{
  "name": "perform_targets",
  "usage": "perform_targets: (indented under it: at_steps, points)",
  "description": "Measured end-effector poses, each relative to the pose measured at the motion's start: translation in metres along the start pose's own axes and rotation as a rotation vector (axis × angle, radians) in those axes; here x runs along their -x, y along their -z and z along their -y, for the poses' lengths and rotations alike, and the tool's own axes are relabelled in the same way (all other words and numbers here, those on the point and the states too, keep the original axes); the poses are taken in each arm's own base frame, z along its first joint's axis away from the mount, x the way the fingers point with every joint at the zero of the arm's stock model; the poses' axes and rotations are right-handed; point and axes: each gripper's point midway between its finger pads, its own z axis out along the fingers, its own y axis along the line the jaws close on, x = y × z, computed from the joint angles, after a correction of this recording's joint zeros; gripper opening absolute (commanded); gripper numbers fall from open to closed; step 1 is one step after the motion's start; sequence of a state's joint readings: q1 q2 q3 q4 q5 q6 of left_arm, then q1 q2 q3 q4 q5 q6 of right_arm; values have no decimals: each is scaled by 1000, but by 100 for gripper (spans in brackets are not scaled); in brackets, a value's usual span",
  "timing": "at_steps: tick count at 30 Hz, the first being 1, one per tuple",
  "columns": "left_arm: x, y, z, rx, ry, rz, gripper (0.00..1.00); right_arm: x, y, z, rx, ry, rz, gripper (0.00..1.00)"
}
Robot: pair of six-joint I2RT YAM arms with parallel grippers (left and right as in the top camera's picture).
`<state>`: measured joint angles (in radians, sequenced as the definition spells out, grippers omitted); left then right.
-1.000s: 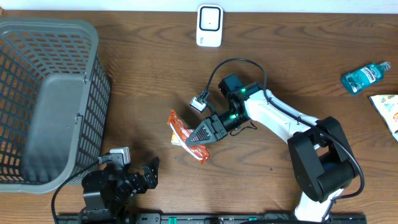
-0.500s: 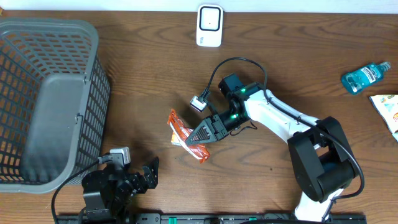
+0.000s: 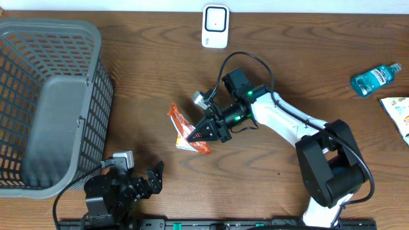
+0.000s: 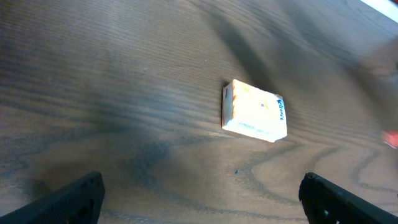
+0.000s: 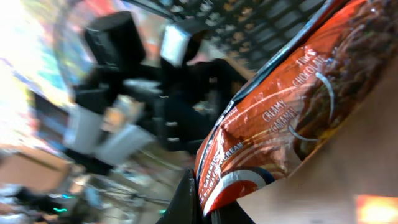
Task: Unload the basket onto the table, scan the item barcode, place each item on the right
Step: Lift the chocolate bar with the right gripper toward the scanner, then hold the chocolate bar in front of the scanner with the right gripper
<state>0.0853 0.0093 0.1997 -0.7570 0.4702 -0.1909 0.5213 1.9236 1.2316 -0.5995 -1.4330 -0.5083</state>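
Note:
The item is an orange-red snack packet held off the table at its centre, tilted on edge. My right gripper is shut on the packet's right end. In the right wrist view the packet fills the upper right with its printed front showing, and the right gripper pinches its lower corner. No barcode shows in any view. A white scanner stands at the table's far edge. My left gripper rests at the near left edge, open with nothing between its fingers.
A grey mesh basket fills the left side. At the far right lie a blue bottle and a printed pack. The left wrist view shows a small white and orange pack lying on the wood.
My right gripper has turned and shifted a little up and to the left, carrying the packet with it and tilting it. The left arm has stayed still.

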Motion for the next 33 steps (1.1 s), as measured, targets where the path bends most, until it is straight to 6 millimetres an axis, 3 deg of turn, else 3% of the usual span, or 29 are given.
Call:
perform_targets:
  at_steps: [5, 12, 18, 25, 28, 33]
  points:
    - [0, 0, 0, 0, 0, 0, 100, 10, 4, 42, -201, 135, -40, 1]
    - [0, 0, 0, 0, 0, 0, 100, 62, 20, 84, -462, 295, 47, 1]
    - [0, 0, 0, 0, 0, 0, 100, 86, 46, 116, -723, 363, 83, 1]
    - [0, 0, 0, 0, 0, 0, 100, 114, 83, 142, -1009, 486, 86, 1]
    - [0, 0, 0, 0, 0, 0, 100, 138, 96, 154, -1089, 527, 76, 1]
    - [0, 0, 0, 0, 0, 0, 100, 173, 121, 191, -1207, 548, 39, 1]
